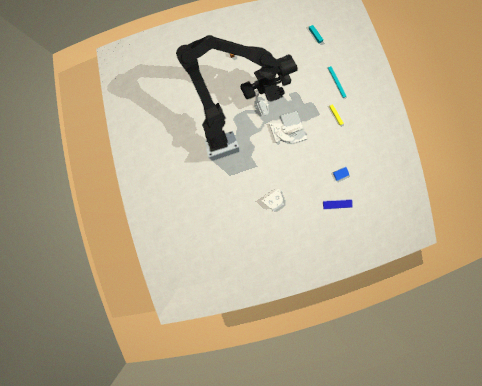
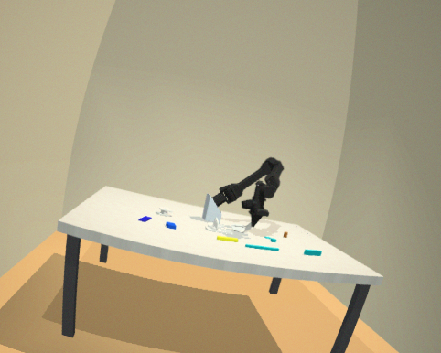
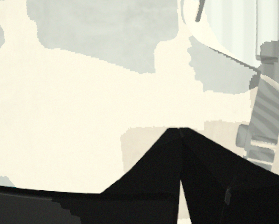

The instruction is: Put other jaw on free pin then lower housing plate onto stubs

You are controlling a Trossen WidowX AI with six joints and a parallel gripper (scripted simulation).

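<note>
My gripper [image 2: 253, 226] [image 3: 177, 138] is shut and empty, its tips low over the table beside the loose white jaw. The loose jaw [image 1: 263, 107] [image 2: 238, 228] [image 3: 268, 107] lies apart from the base; the wrist view shows its ribbed part to the right of my fingertips. Whether the fingertips touch it I cannot tell. The white base assembly [image 1: 297, 138] [image 2: 212, 227] stands beside it, with a curved jaw on it; its pins are too small to make out. The white housing plate [image 1: 274, 200] [image 2: 164, 211] lies apart on the table, with two round marks showing.
A teal block [image 1: 316, 34] [image 2: 313, 252], a teal bar [image 1: 337, 82] [image 2: 262, 247], a yellow bar [image 1: 336, 115] [image 2: 227, 239], a blue block [image 1: 341, 174] [image 2: 170, 225] and a dark blue bar [image 1: 337, 204] [image 2: 145, 219] lie around. An orange block [image 1: 232, 55] [image 2: 285, 234] lies beyond the arm.
</note>
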